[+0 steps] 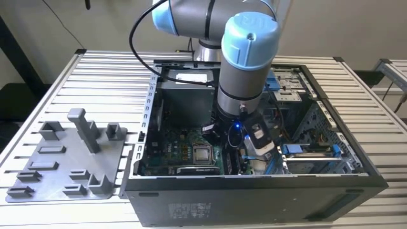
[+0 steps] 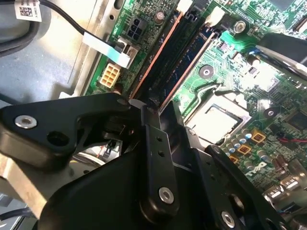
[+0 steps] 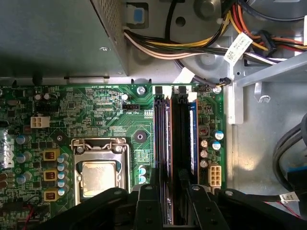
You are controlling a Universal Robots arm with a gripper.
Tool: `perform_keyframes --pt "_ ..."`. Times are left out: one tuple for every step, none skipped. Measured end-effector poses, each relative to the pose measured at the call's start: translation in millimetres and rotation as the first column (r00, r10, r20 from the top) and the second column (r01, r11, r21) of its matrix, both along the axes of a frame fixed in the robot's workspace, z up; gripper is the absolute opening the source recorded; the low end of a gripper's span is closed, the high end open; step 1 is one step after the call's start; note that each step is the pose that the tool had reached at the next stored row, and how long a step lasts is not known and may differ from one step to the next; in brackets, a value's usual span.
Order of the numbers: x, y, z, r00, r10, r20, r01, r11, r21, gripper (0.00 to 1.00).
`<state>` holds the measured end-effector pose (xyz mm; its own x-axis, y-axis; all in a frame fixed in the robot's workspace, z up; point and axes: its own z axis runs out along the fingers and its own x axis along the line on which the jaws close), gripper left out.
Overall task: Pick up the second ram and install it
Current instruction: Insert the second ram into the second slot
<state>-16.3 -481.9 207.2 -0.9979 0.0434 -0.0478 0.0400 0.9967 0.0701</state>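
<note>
A: The second ram (image 3: 193, 136) stands edge-up in its motherboard (image 3: 96, 110) slot, beside the neighbouring stick (image 3: 163, 139).
B: And the gripper (image 3: 175, 201)?
A: Low over the slots' near end; fingers part open, grasp unclear.

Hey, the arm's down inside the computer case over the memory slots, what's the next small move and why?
Probably a short move up, off the ram. In the first wrist view the gripper sits over one end of the slots on the motherboard, with the second ram lined up along its slot; whether it is fully seated can't be told.
</note>
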Motion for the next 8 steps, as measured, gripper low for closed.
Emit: perform_keyframes --pt "0.0 0.0 0.8 1.0000 0.000 -0.0001 0.000 1.0000 -0.0004 0.28" --pt "0.0 0.0 1.0 1.0000 0.000 0.0000 0.000 1.0000 0.0001 0.28" --pt "0.0 0.0 3.0 1.0000 0.000 -0.0003 0.000 1.0000 -0.0001 0.28" --pt "0.0 0.0 6.5 1.0000 -0.001 -0.0012 0.001 1.0000 -0.0004 0.28" --pt "0.0 0.0 10.8 1.0000 -0.001 -0.0015 0.001 1.0000 0.0000 0.28" --pt "0.0 0.0 15.4 1.0000 -0.001 -0.0018 0.001 1.0000 -0.0002 0.28" --pt "0.0 0.0 20.0 1.0000 -0.001 -0.0020 0.001 1.0000 -0.0003 0.28" --pt "0.0 0.0 24.5 1.0000 -0.001 -0.0020 0.001 1.0000 -0.0003 0.28"
